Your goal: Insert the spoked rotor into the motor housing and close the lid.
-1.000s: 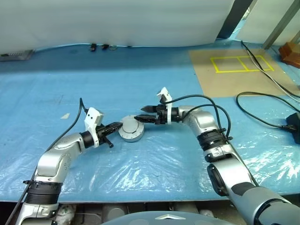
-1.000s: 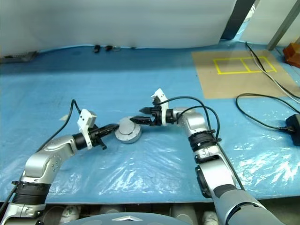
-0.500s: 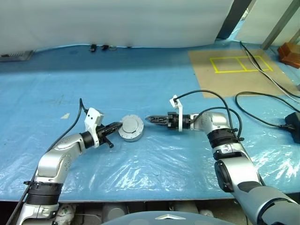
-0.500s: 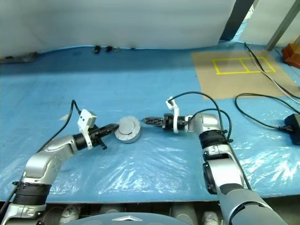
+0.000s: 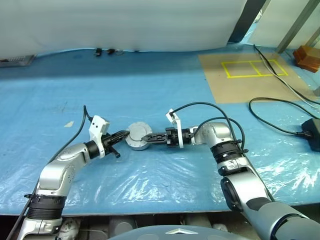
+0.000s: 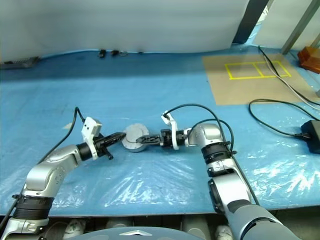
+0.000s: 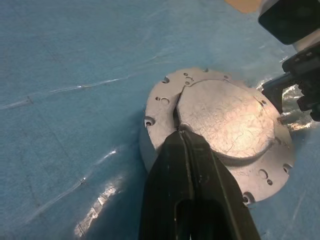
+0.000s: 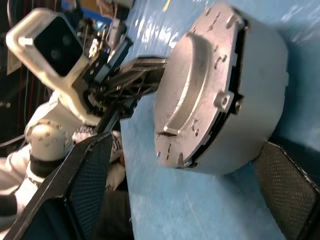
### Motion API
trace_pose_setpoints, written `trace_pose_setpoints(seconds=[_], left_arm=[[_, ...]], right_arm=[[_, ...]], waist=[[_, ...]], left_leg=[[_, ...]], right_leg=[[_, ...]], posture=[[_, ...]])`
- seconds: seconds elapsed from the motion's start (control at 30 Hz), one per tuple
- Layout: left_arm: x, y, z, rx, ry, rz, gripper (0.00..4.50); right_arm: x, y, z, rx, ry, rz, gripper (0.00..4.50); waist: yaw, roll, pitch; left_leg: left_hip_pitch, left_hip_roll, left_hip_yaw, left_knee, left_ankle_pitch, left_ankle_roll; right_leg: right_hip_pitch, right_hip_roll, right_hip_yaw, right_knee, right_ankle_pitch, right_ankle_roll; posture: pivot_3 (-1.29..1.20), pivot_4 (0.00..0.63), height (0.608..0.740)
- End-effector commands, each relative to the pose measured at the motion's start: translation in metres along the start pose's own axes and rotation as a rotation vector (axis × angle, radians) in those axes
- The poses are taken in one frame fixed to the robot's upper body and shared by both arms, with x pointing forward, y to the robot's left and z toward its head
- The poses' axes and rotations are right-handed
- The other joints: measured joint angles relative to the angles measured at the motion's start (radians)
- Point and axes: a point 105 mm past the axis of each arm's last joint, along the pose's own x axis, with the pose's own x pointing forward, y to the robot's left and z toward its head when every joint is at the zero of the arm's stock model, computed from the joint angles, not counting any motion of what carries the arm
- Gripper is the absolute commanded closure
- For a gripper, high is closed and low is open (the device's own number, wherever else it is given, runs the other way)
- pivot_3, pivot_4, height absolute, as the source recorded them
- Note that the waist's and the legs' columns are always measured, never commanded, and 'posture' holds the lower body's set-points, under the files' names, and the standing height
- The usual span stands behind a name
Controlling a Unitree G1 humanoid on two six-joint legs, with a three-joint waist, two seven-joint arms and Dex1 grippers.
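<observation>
The motor housing [image 5: 138, 137] sits near the middle of the blue-sheeted counter [image 5: 150, 90], its lid [image 7: 227, 117] already down and flat on top. The left tool [image 7: 182, 137], clenched with its 2 fingers together, rests its tips at the lid's rim; the right tool [image 5: 146, 138], spread wide and empty, straddles the housing's opposite side. The closing step appears to be in hand, and the next move probably calls for pressing or turning the lid fully home.
</observation>
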Motion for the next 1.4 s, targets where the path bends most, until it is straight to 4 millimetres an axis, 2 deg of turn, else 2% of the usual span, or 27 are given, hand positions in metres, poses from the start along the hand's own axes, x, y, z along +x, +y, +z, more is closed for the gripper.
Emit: trace_pose_setpoints(seconds=[0.03, 0.13, 0.23, 0.3, 0.4, 0.47, 0.53, 0.67, 0.8, 0.87, 1.03, 1.13, 1.27, 1.4], left_arm=[[0.002, -0.005, -0.011, -0.019, 0.035, -0.015, 4.5], [0.003, -0.005, -0.011, -0.019, 0.036, -0.015, 4.5], [0.003, -0.005, -0.011, -0.018, 0.036, -0.016, 4.5], [0.003, -0.004, -0.011, -0.017, 0.037, -0.014, 4.5], [0.002, -0.003, -0.011, -0.016, 0.041, -0.011, 4.5], [0.002, -0.002, -0.011, -0.016, 0.043, -0.01, 4.5], [0.002, -0.002, -0.011, -0.017, 0.042, -0.013, 4.5], [0.002, -0.006, -0.009, -0.019, 0.035, -0.028, 4.5], [-0.002, -0.009, -0.001, -0.016, 0.012, -0.044, 4.5], [-0.007, -0.01, 0.012, -0.017, -0.035, -0.054, 4.5], [-0.029, -0.031, 0.068, -0.027, -0.215, -0.142, 4.5], [-0.037, -0.034, 0.079, -0.028, -0.243, -0.144, 4.5], [-0.046, -0.015, 0.076, -0.078, -0.257, -0.06, 4.5], [-0.053, 0.013, 0.077, -0.243, -0.351, 0.045, 4.5]], right_arm=[[0.001, 0.005, 0.013, -0.025, -0.068, -0.006, 0.02], [0.0, 0.011, 0.004, -0.057, -0.034, 0.02, 0.02], [-0.002, 0.01, -0.002, -0.047, -0.027, 0.027, 0.61], [-0.004, 0.009, -0.002, -0.036, -0.035, 0.033, 1.3], [-0.006, 0.021, -0.005, -0.06, -0.01, 0.099, 2.35], [-0.005, 0.019, -0.005, -0.066, -0.005, 0.089, 3.02], [-0.005, 0.016, -0.003, -0.061, -0.019, 0.074, 3.45], [-0.004, 0.015, 0.002, -0.037, -0.053, 0.076, 3.45], [-0.003, 0.011, -0.001, -0.035, -0.036, 0.051, 3.45], [-0.002, 0.008, -0.002, -0.018, -0.04, 0.039, 3.45], [-0.006, -0.004, -0.001, 0.044, -0.047, -0.008, 3.45], [-0.007, -0.006, 0.002, 0.066, -0.06, -0.01, 3.45], [-0.01, -0.002, 0.016, 0.083, -0.125, 0.002, 3.45], [-0.027, 0.039, 0.05, 0.137, -0.254, 0.258, 3.45]], waist=[[0.0, 0.0, 0.0], [0.003, 0.0, 0.0], [0.005, 0.0, 0.0], [0.005, 0.0, 0.0], [0.007, 0.0, 0.0], [0.01, 0.0, 0.0], [0.013, 0.0, 0.001], [0.012, 0.0, 0.001], [0.01, 0.0, 0.001], [0.009, 0.0, 0.001], [0.004, -0.004, 0.002], [0.003, -0.003, 0.002], [0.004, -0.003, 0.002], [0.009, -0.004, 0.004]], left_leg=[[0.0, 0.0, 0.0, 0.0, 0.0, 0.0], [0.001, 0.0, 0.0, 0.001, 0.0, 0.0], [0.001, 0.0, 0.0, 0.001, 0.0, 0.0], [0.001, 0.0, 0.0, 0.0, 0.0, 0.0], [0.0, 0.0, 0.0, -0.001, 0.0, 0.0], [0.0, 0.0, 0.0, 0.0, 0.0, 0.0], [0.001, 0.0, 0.0, 0.0, 0.0, 0.0], [0.0, 0.0, 0.0, 0.0, 0.0, 0.0], [0.0, 0.0, 0.0, 0.0, 0.0, 0.0], [0.0, 0.0, 0.0, 0.0, 0.0, 0.0], [0.0, 0.0, 0.0, 0.0, 0.0, 0.0], [-0.001, 0.0, 0.0, 0.0, 0.0, 0.0], [-0.001, 0.0, 0.0, 0.001, 0.0, 0.0], [0.0, 0.0, -0.001, 0.003, 0.0, 0.0]], right_leg=[[0.0, 0.0, 0.0, 0.0, 0.0, 0.0], [0.0, 0.0, 0.0, 0.0, 0.0, 0.0], [0.001, 0.0, 0.0, -0.001, 0.0, 0.0], [0.001, 0.0, 0.0, -0.001, 0.001, 0.001], [0.0, 0.0, -0.001, -0.001, 0.001, 0.003], [0.0, 0.0, -0.001, -0.001, 0.002, 0.003], [0.0, 0.0, -0.001, -0.001, 0.001, 0.002], [0.001, 0.0, 0.0, 0.0, 0.0, 0.0], [0.001, 0.0, 0.0, 0.0, 0.0, 0.0], [0.0, 0.0, 0.0, 0.0, 0.0, 0.0], [0.0, 0.0, 0.0, 0.0, 0.0, 0.0], [0.0, 0.0, 0.0, 0.0, 0.0, 0.0], [0.0, 0.0, 0.0, 0.0, 0.0, 0.0], [-0.001, 0.0, 0.0, 0.0, 0.0, 0.0]], posture=[[0.0, 0.15, 0.74], [0.0, 0.15, 0.74], [0.0, 0.15, 0.74], [0.0, 0.15, 0.74], [0.0, 0.15, 0.74], [0.0, 0.15, 0.74], [0.0, 0.15, 0.74], [0.0, 0.15, 0.74], [0.0, 0.15, 0.74], [0.0, 0.15, 0.74], [0.0, 0.15, 0.74], [0.0, 0.15, 0.74], [0.0, 0.15, 0.74], [0.0, 0.15, 0.74]])
